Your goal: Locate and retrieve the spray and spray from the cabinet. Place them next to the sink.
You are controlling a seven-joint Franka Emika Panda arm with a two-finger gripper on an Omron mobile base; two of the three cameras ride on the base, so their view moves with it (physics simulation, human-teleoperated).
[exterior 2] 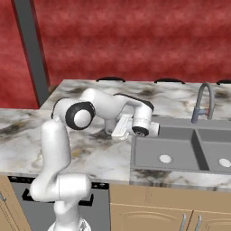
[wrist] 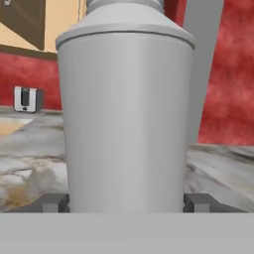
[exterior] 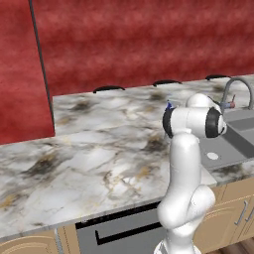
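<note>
One spray [wrist: 126, 119] upright, between pincer [wrist: 126, 202] fingertips

The bottle [wrist: 126, 114] looks like smooth pale-grey plastic with a soft, matt skin. The counter [exterior: 99, 154] is polished stone, white with grey and gold veins. The sink [exterior 2: 180, 153] is dull grey metal, and the tap [exterior 2: 201, 103] at its 12 o'clock side is smooth grey metal too. The wall [exterior: 139, 39] is red and rough. The cupboard doors [exterior 2: 149, 212] under the counter are tan wood. The arm [exterior 2: 54, 149] is shiny white plastic.
</note>
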